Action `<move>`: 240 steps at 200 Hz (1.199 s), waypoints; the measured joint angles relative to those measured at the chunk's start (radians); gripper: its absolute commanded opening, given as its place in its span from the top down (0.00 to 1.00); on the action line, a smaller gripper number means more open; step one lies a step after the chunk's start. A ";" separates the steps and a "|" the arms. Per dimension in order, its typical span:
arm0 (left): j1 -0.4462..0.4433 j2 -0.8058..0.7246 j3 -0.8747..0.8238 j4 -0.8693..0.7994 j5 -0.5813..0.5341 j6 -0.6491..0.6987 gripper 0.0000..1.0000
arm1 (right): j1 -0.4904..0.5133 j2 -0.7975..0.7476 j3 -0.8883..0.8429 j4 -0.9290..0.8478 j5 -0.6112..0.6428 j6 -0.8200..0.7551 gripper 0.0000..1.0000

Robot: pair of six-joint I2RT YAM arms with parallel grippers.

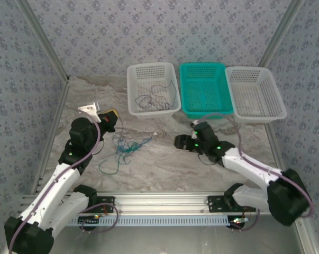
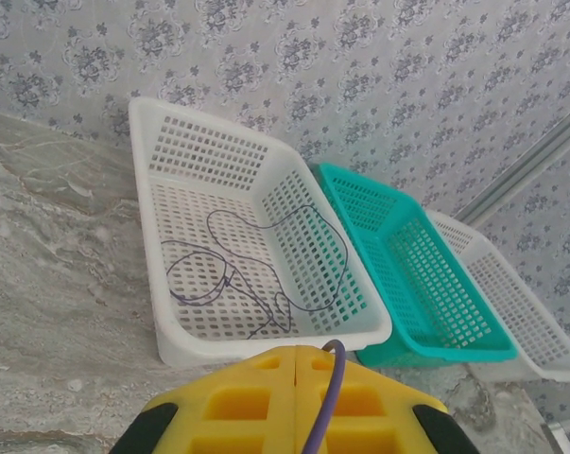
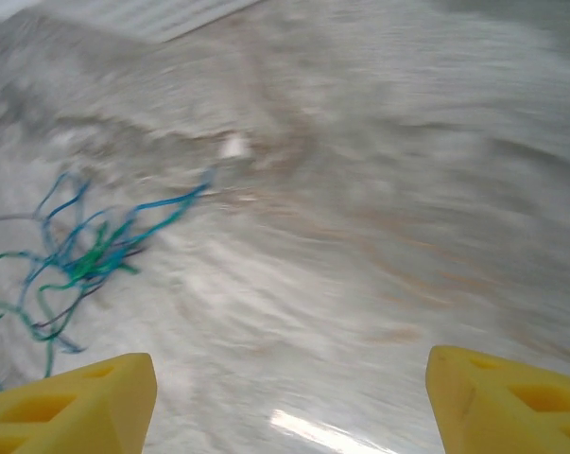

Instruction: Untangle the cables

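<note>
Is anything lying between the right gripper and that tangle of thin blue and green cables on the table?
Nothing visible does. Only bare marble-patterned tabletop separates the open right gripper from the tangle of thin blue, teal and dark cables. A tiny white speck lies beside that path.

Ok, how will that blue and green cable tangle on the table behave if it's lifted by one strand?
Probably floppy: the cable tangle lies in loose, thin loops. Likely the whole wad drags along, since strands cross each other.

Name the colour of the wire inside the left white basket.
Dark purple wire; best in left wrist view.
</note>
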 measured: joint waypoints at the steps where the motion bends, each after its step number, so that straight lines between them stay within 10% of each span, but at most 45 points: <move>1: 0.000 0.000 0.001 -0.001 0.001 0.000 1.00 | 0.010 0.014 0.009 0.005 0.003 -0.001 0.24; 103: -0.002 -0.026 0.069 -0.044 0.034 0.011 1.00 | 0.208 0.734 0.653 -0.144 0.115 0.358 0.35; 160: -0.002 -0.040 0.069 -0.051 0.034 0.012 1.00 | 0.229 0.823 0.734 -0.262 0.155 0.447 0.62; 183: -0.002 -0.060 0.071 -0.065 0.032 0.026 1.00 | 0.218 0.824 0.741 -0.282 0.171 0.459 1.00; 240: 0.014 -0.100 0.164 -0.246 -0.097 0.054 1.00 | 0.110 0.661 0.494 -0.230 0.195 0.482 1.00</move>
